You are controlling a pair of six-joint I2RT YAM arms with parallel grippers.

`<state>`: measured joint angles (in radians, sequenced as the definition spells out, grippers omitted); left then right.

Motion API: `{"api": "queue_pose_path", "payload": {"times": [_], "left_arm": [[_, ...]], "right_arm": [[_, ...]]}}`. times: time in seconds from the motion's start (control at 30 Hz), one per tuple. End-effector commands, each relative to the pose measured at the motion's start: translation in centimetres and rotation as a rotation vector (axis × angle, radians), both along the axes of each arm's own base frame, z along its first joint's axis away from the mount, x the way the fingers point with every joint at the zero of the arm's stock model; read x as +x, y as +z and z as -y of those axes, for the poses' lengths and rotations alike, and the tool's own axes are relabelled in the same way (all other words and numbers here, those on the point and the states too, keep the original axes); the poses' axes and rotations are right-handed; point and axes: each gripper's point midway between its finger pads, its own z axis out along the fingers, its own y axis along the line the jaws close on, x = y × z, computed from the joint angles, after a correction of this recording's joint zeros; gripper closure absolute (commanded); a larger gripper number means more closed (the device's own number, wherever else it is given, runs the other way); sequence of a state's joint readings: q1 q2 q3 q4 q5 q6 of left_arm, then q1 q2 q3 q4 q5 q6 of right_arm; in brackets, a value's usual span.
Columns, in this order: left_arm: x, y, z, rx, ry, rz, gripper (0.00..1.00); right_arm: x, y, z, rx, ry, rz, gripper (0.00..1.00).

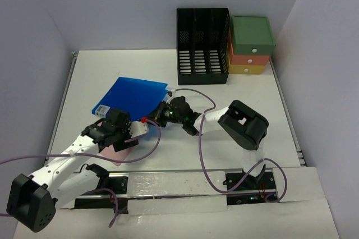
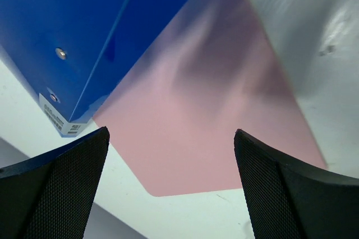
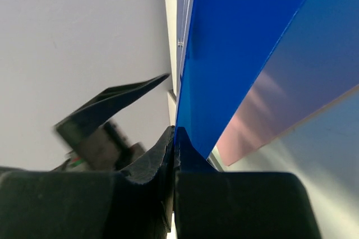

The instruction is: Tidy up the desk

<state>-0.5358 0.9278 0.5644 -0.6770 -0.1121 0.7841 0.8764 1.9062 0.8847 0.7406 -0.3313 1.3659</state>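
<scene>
Over the flat white bench (image 1: pixel 247 90), the right hand (image 3: pixel 174 138) pinched the blue binder (image 1: pixel 132 96) at its four-o'clock corner; the left hand (image 2: pixel 171 138) gaped open.

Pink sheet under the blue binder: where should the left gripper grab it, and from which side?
Probably its rounded near corner, coming in low from the near-left. The pink sheet lies flat on the desk, so only that exposed edge offers a pinch; the far part is under the blue binder, which the right gripper holds tilted up. The left gripper is open above it.
</scene>
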Motion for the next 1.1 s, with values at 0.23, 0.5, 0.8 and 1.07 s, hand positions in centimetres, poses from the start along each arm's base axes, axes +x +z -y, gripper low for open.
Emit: {"api": "queue_pose_path", "payload": {"times": [0.23,0.5,0.8,1.07], "left_arm": [[8.6,3.5,1.3,-0.012,0.135,0.358,0.02],[8.8,1.1,3.0,-0.08,0.129,0.299,0.44],[9.0,1.0,5.1,-0.194,0.209,0.202,1.0],[9.3,5.8,6.2,-0.349,0.344,0.203,1.0]], "right_arm": [[0.5,4.9,-0.5,0.071,0.024,0.1,1.0],[0.9,5.6,-0.1,0.071,0.026,0.118,1.0],[1.4,6.3,0.1,0.076,0.053,0.143,1.0],[3.8,10.6,2.4,0.036,0.017,0.298,0.74]]}}
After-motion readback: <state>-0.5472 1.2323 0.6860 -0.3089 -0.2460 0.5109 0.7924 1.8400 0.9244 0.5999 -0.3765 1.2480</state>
